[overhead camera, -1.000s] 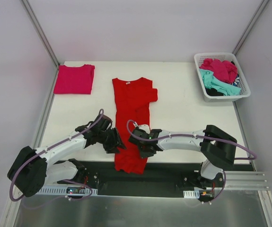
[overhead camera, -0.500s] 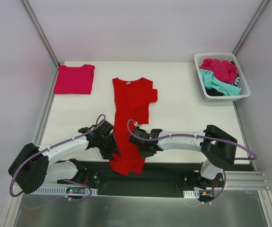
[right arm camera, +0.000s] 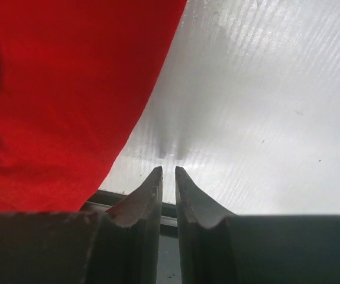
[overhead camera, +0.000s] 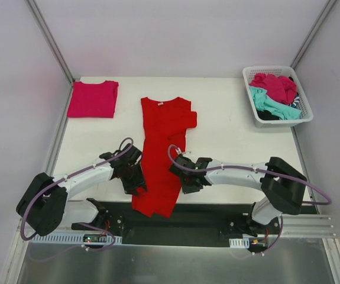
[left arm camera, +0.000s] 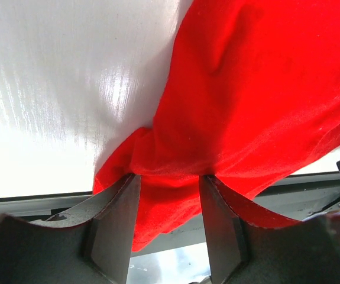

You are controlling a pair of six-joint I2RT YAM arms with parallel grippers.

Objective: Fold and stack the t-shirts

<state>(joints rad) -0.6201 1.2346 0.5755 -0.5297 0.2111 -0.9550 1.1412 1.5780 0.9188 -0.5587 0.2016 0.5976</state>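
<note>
**Left gripper part open at the red shirt's near left edge**

The bright red t-shirt [overhead camera: 165,139] lies lengthwise mid-table, collar far, one sleeve out to the right, and its hem hangs over the near edge. A magenta-pink t-shirt [overhead camera: 93,99] lies folded at the far left.

The left gripper [left arm camera: 168,177] is part open over the red cloth. The right gripper [right arm camera: 168,170] sits just right of the shirt, its fingers barely parted and holding nothing. Both arms reach low and inward.

On the white table [overhead camera: 235,130], at the far right, a white basket [overhead camera: 270,69] holds more crumpled shirts. Pale walls surround the table.
</note>
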